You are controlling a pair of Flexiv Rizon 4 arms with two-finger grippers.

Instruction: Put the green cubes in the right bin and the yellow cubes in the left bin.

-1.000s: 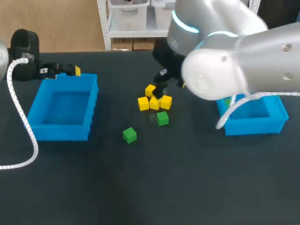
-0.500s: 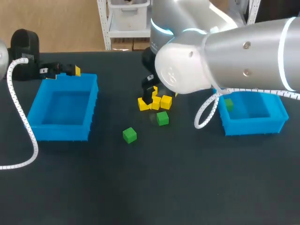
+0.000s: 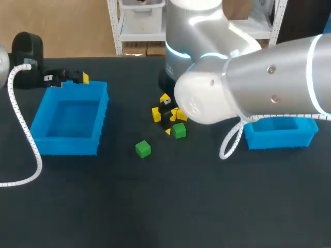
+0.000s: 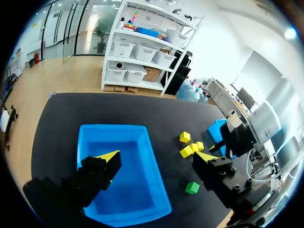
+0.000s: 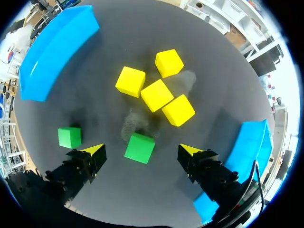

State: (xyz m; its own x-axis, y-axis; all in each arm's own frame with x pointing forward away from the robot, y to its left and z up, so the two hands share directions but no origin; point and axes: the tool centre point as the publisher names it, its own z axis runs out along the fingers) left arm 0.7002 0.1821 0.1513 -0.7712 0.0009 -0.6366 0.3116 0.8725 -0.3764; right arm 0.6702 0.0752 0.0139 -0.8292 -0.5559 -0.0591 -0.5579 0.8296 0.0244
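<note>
My right gripper (image 5: 142,150) has come down from higher above the cubes to hang over the small green cube (image 5: 139,147) beside the yellow cubes (image 5: 156,95), wide open and empty; a pick looks next

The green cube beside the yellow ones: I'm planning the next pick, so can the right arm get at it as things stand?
Probably yes. The right gripper is open and the green cube sits between its fingers with nothing at its sides. The yellow cubes lie ahead, seemingly apart from it.
</note>
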